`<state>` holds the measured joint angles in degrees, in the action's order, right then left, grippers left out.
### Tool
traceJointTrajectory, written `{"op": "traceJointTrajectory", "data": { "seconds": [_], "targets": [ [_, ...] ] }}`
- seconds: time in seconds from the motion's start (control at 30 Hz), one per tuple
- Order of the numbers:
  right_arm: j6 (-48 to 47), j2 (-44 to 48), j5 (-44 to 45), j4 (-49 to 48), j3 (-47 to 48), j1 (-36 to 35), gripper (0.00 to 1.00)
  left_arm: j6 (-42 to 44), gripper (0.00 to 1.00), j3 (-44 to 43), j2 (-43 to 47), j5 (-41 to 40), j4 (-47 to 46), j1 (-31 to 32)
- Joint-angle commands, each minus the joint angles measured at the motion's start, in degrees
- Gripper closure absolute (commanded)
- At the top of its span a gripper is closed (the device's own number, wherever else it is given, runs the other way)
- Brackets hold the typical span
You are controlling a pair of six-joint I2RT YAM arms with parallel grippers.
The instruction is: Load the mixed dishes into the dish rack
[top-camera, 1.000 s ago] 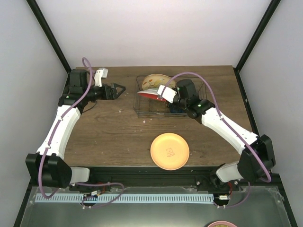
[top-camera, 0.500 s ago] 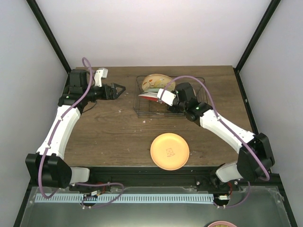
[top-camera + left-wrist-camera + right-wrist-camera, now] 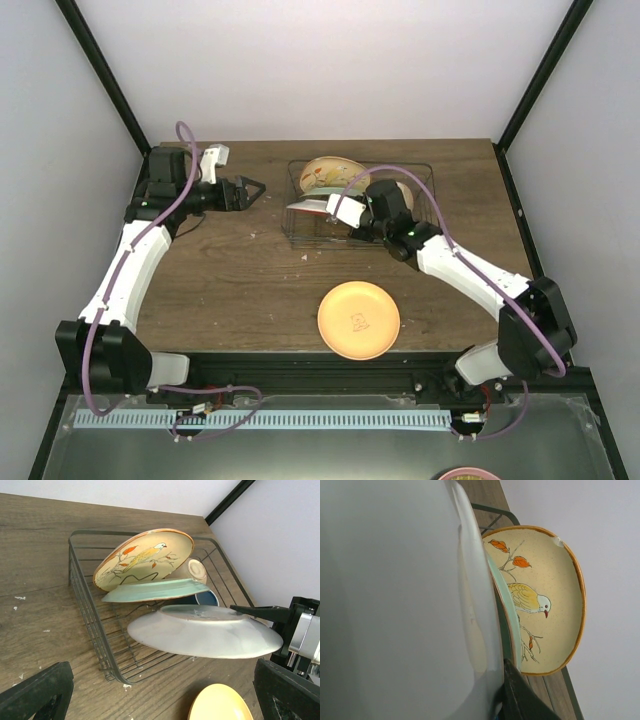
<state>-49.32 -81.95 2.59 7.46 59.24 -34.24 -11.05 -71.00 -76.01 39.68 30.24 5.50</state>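
sitting at the back of the surface (image 3: 230,280), the dish rack (image 3: 95,630) holds the bird plate (image 3: 145,557), mint plate (image 3: 155,589), mug (image 3: 206,599) and bowl (image 3: 196,570). the held plate (image 3: 205,637) hangs nearly flat over the rack's front. lowered so, it may ride on the mint plate or wire and slide out. the right gripper (image 3: 333,210) pinches its rim narrowly; the left gripper (image 3: 248,190) hovers wide, empty.

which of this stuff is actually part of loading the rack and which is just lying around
Part of the job: rack, bird plate, green plate, held plate, blue mug, small bowl, orange plate waiting on the table.

Just lying about: white crumbs on the wood; a pink round thing off the table's near edge, too cropped to identify.
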Motion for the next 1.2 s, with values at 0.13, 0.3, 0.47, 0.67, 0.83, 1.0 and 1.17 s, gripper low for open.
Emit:
{"op": "traceJointTrajectory", "data": {
  "seconds": [0.13,0.3,0.47,0.67,0.83,1.0,1.17],
  "targets": [
    [-1.8,1.0,4.1,-7.8,-0.5,-0.2,0.99,1.2,0.0,1.0,-0.4,0.0,0.0,-0.2],
    [-2.0,1.6,7.5,-9.7,0.6,-0.1,0.99,1.1,0.0,0.6,-1.2,0.4,-0.2,-0.3],
    [-2.3,2.8,9.5,-10.7,1.6,-0.1,0.99,1.3,0.0,0.0,-1.8,0.8,-0.1,-0.2],
    [-3.2,4.9,9.5,-10.8,1.4,-0.1,0.99,1.4,0.0,-0.2,-2.0,1.0,0.1,-0.3],
    [-3.4,6.4,9.6,-11.8,1.2,0.2,0.99,1.4,0.0,-0.2,-2.0,1.2,0.1,-0.3],
    [-2.8,6.5,7.3,-8.9,1.8,0.2,0.99,1.4,0.0,0.1,-1.8,1.3,0.2,-0.3],
    [-1.7,7.3,3.5,-4.7,2.2,0.2,0.99,1.2,0.0,0.6,-1.3,1.2,0.2,-0.3]
  ]
}}
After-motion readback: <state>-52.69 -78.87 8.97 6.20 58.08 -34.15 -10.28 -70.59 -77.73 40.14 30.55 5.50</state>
